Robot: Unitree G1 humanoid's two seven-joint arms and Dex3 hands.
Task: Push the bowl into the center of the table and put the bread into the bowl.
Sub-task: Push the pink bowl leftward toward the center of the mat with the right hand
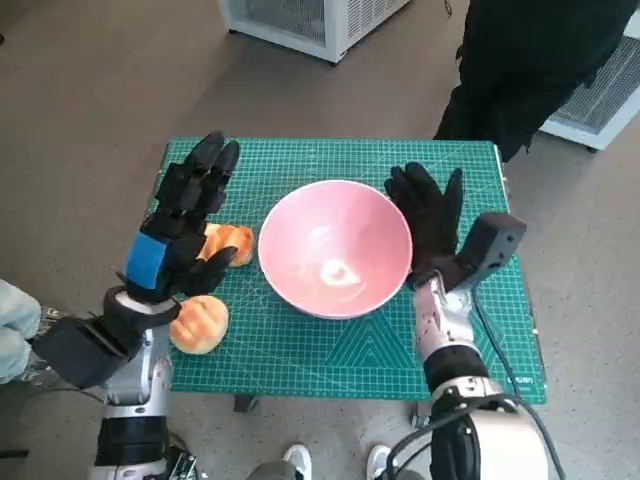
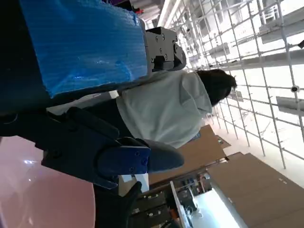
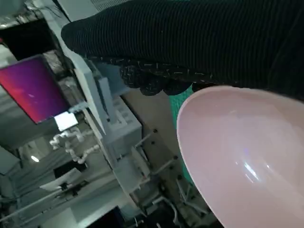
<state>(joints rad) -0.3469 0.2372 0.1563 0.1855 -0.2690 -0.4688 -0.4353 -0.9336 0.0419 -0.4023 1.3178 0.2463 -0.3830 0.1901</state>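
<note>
A pink bowl (image 1: 335, 247) stands near the middle of the green cutting mat (image 1: 440, 330). My right hand (image 1: 430, 215), in its black glove, lies flat against the bowl's right side with fingers extended; the right wrist view shows the bowl (image 3: 242, 152) just under the glove. My left hand (image 1: 180, 225) hovers with fingers spread over a piece of bread (image 1: 232, 243) left of the bowl, holding nothing. A second round bread roll (image 1: 200, 324) lies nearer the mat's front left. The left wrist view shows the blue-taped hand (image 2: 80, 95) and a pink patch of the bowl (image 2: 42, 190).
A person in dark clothes (image 1: 530, 70) stands behind the table's far right corner. A white cabinet (image 1: 310, 20) stands on the floor beyond the table. Another person's knee (image 1: 15, 320) shows at the left edge. A person in a pale top (image 2: 166, 109) appears in the left wrist view.
</note>
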